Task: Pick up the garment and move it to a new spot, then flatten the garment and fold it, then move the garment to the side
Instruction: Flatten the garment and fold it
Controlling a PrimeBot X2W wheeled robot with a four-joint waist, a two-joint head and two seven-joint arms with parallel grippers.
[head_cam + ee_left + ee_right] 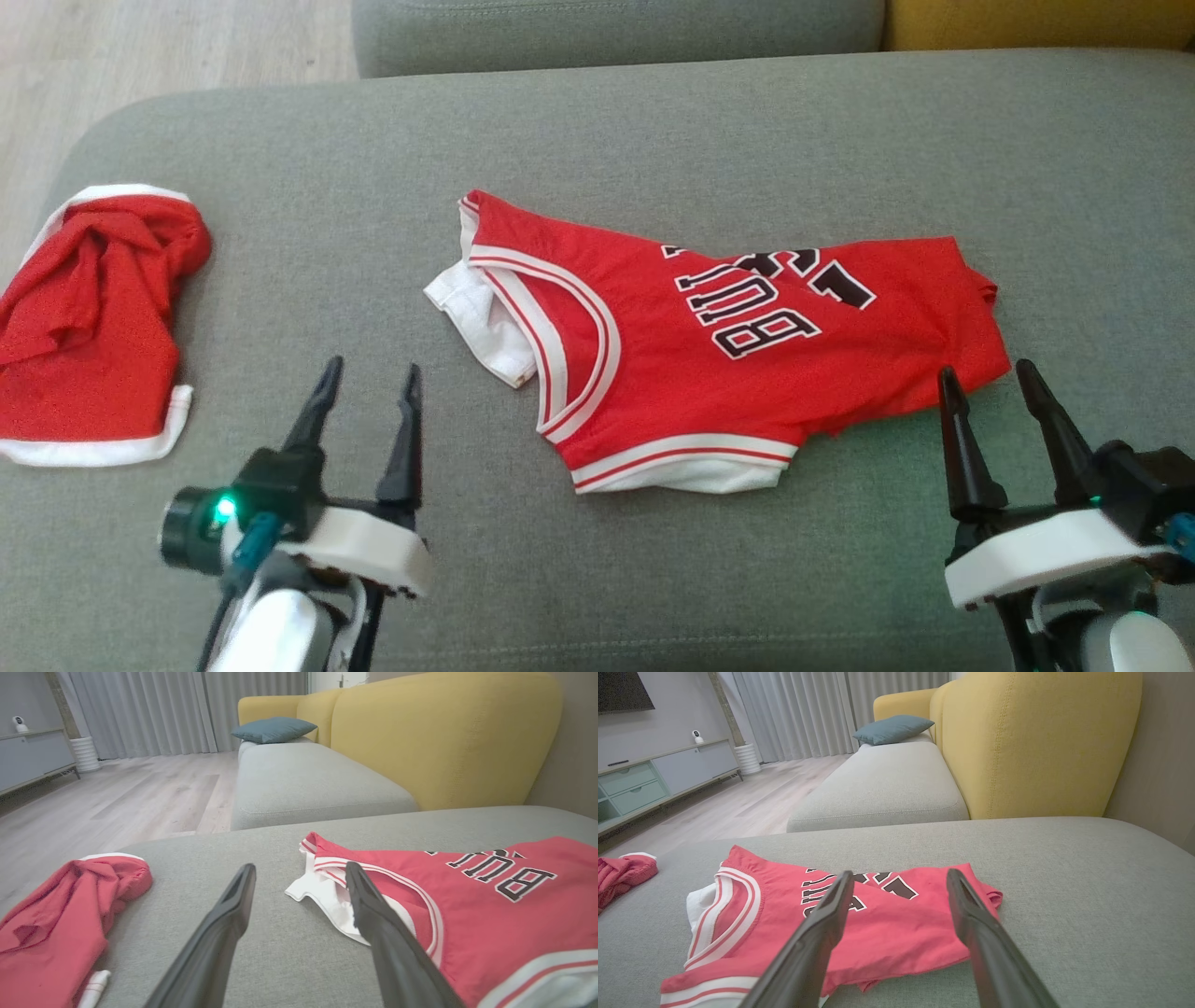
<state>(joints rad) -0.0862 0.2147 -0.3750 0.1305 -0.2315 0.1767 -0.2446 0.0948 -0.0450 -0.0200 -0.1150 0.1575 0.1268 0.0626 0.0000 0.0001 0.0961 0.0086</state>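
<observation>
A broad grey fabric sofa seat (653, 121) carries everything here. Behind it, in the left wrist view, rises a mustard-yellow upholstered backrest (444, 742).

The red sleeveless basketball jersey with white-and-red trim and black lettering (747, 373) lies roughly flat in the middle of the seat. Its neckline is turned toward the robot's left and its hem toward the right, and a white inner layer pokes out at the collar end. The hem corner near the right side is slightly rumpled.

A second red garment with a white band (93, 317) sits crumpled at the far left edge of the seat, well apart from the jersey.

The left hand (372, 368) hovers over bare fabric between the two garments, fingers spread and gripping nothing. The right hand (986, 370) is likewise open and empty, its fingertips just beside the jersey's hem corner.

A teal-blue throw pillow (273, 729) rests on the far sofa section.
</observation>
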